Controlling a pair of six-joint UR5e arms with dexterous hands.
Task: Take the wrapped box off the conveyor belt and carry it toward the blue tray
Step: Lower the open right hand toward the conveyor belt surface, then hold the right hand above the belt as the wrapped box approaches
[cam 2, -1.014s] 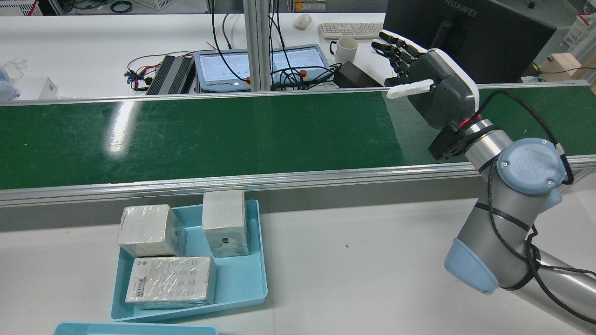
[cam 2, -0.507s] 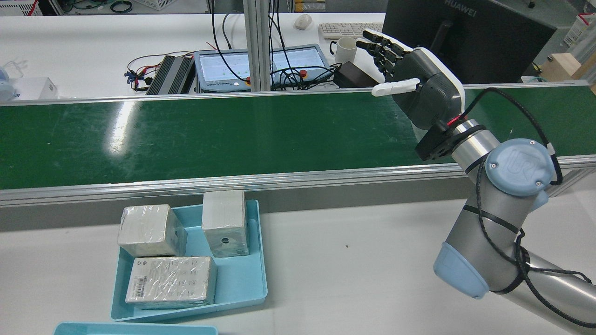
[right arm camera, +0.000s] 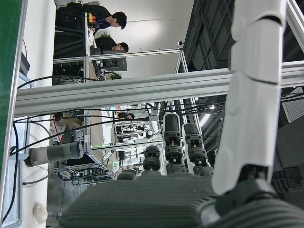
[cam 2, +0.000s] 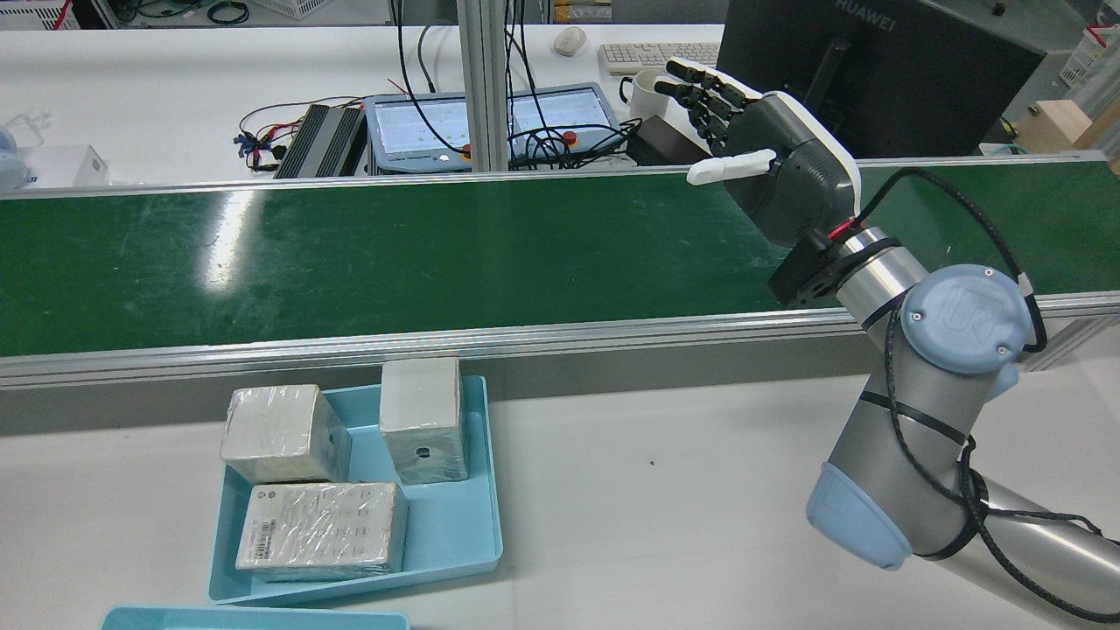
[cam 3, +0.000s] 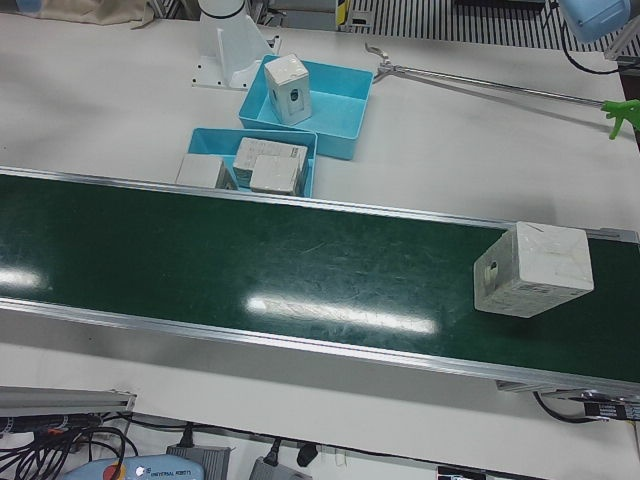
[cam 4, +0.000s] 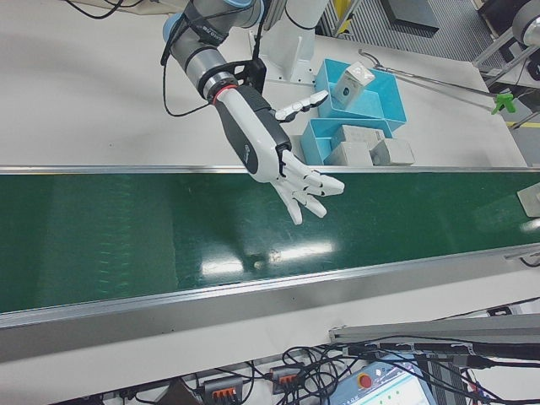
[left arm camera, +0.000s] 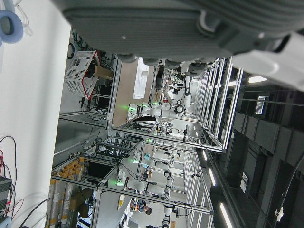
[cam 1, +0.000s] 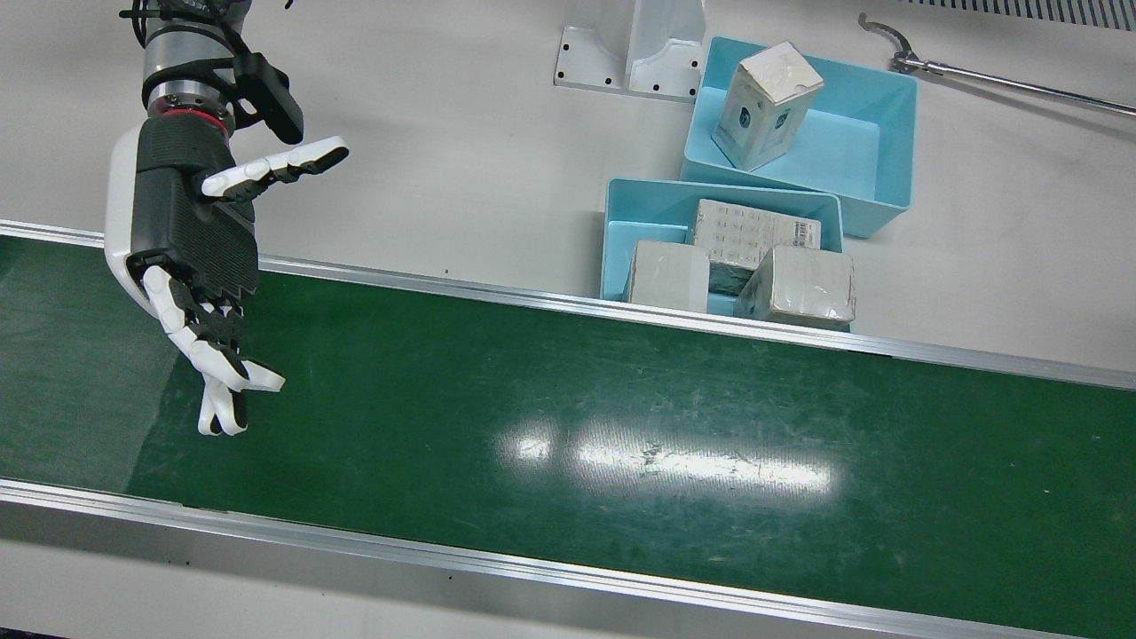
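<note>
The right hand (cam 1: 191,248) is hovering over the green conveyor belt (cam 1: 621,426) with fingers spread and nothing held, probably waiting for a box to arrive. The wrapped box (cam 3: 532,270), a pale cube under glossy film, is sitting far along the shiny belt. The rigid blue tray (cam 1: 621,226) beside the belt is holding three wrapped boxes.

- The second tray (cam 2: 254,619) is cut off at the rear view's bottom edge.
- The left hand (left arm camera: 190,28) shows only partly, along its own view's top.
</note>
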